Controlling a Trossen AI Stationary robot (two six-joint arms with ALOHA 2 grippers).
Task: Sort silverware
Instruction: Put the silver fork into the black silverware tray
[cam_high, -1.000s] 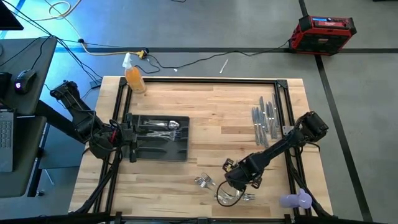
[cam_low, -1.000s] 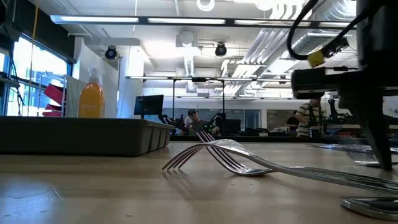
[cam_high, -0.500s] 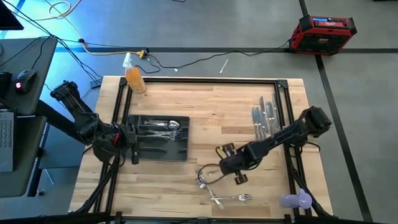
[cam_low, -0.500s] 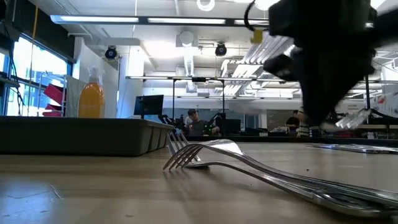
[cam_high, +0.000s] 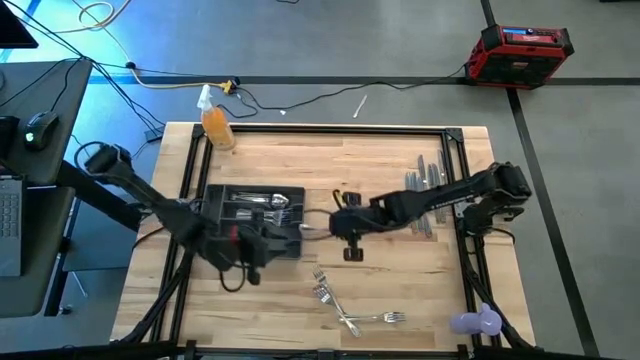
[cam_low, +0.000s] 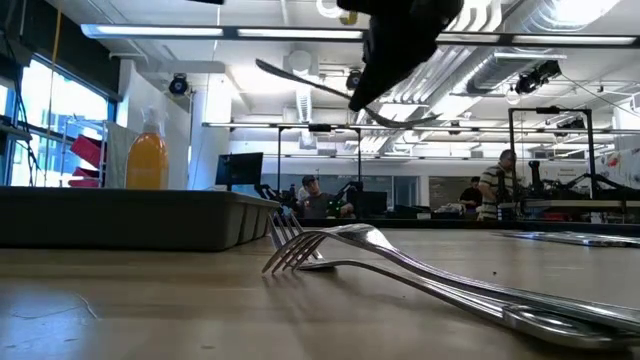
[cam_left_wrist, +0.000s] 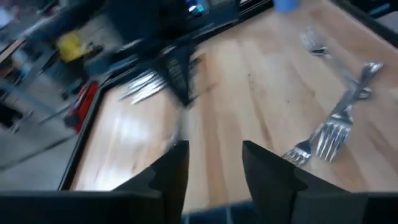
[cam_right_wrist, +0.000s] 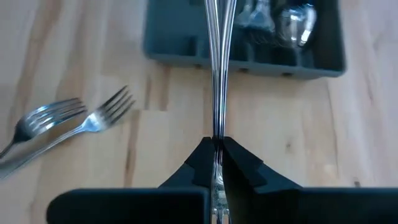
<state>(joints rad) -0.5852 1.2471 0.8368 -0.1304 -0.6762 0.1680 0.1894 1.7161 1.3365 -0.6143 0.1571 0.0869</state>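
My right gripper (cam_high: 337, 226) hangs over the table's middle, just right of the dark grey tray (cam_high: 212, 195). It is shut on a thin piece of silverware (cam_right_wrist: 217, 74) that shows edge-on, so I cannot tell its kind. My left gripper (cam_left_wrist: 214, 168) stands open with nothing between its fingers, by the tray's near right corner (cam_high: 256, 248). Several forks (cam_high: 345, 305) lie flat on the wood toward the near edge. Spoons and forks (cam_right_wrist: 280, 18) lie in the tray. Several knives (cam_high: 418, 188) lie in a row at the right. My right gripper pinches the piece's narrow edges (cam_right_wrist: 217, 127) between its two fingers. The fingers slant down from the table's right and stand across the piece, which also runs back between them. The piece (cam_low: 300, 80) is lifted clear of the table, and its free end points at the tray (cam_right_wrist: 180, 37).
An orange bottle (cam_high: 216, 125) stands at the far left corner and a purple object (cam_high: 475, 322) at the near right corner. A black frame (cam_high: 320, 128) rims the table. Bare wood lies between the tray and the knives.
My right gripper has risen from the forks near the table's front edge and gone far and left toward the tray, rolling as it went. It has lifted one piece clear, and the forks left on the wood have shifted. My left gripper has moved from the tray's left end rightward along its near side.
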